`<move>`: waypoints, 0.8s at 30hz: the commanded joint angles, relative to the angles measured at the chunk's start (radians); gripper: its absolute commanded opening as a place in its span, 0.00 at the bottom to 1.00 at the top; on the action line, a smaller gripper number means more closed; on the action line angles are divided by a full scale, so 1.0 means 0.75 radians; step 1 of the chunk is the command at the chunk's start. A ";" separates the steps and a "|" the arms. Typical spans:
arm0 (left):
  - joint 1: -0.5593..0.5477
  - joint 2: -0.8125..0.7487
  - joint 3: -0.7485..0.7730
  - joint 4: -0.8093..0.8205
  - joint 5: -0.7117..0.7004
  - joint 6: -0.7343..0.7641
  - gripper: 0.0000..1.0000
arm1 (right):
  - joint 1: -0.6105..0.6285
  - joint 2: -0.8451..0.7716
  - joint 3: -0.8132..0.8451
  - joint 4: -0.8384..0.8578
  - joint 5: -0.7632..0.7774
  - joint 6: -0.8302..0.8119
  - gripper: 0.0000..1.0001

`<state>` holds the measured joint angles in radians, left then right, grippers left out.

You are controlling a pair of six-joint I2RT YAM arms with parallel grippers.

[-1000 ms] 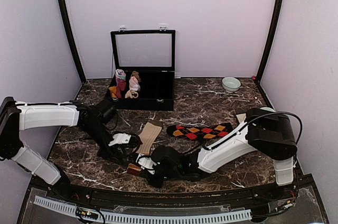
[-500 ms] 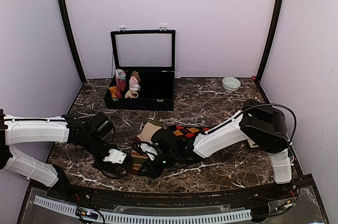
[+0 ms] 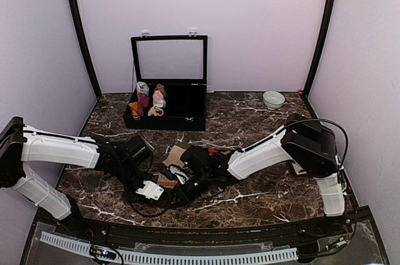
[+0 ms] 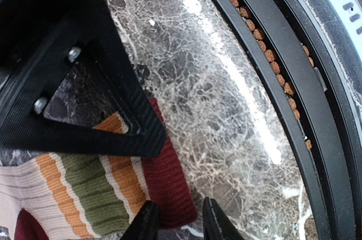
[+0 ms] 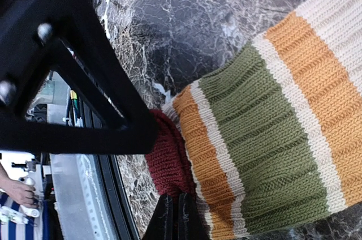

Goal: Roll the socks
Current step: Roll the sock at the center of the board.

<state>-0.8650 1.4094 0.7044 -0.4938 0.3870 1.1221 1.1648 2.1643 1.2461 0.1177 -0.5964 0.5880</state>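
Right gripper (image 5: 174, 217): jaws together, pinching the striped sock (image 5: 271, 121) where the maroon toe meets the first orange stripe. The fabric bunches into the fingertips.

Left gripper (image 4: 181, 223): fingers (image 4: 148, 224) apart, straddling the corner of the maroon toe. A sliver of bare marble shows between the toe and one finger, so it's not clamped.

Striped sock: on the marble table (image 3: 262, 196), front-centre, just ahead of the arm bases. The toe end is nearest the front rail, and the cream leg runs back toward the case. In the top view only the tan cuff end (image 3: 177, 155) is clear; the rest is under the two wrists.

Both grippers meet at the toe end, left (image 3: 159, 193) and right (image 3: 181, 180), just beside each other.

Argyle sock (image 3: 215, 150): on the table right of the striped one, mostly hidden under the right forearm. Only a bit of red shows.

Black case (image 3: 169, 122): back-left, lid up, small sock rolls (image 3: 150, 99) in its left compartments. It's well apart from the grippers.

Pale bowl (image 3: 273, 99): back-right on the table.
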 commanded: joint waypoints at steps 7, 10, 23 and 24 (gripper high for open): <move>-0.025 0.092 0.003 0.046 -0.030 -0.064 0.26 | -0.011 0.174 -0.038 -0.415 0.089 0.118 0.00; -0.025 0.104 -0.014 0.084 -0.042 -0.094 0.20 | -0.011 0.171 -0.052 -0.393 0.096 0.138 0.00; 0.054 0.277 0.055 -0.012 0.036 -0.206 0.00 | -0.005 -0.036 -0.370 -0.030 0.193 0.240 0.24; 0.085 0.326 0.087 -0.048 0.078 -0.215 0.00 | -0.001 -0.069 -0.404 0.002 0.228 0.229 0.27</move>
<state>-0.8585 1.5391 0.7300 -0.4068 0.4141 1.0077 1.1526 2.0987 1.0939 0.2756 -0.5991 0.7528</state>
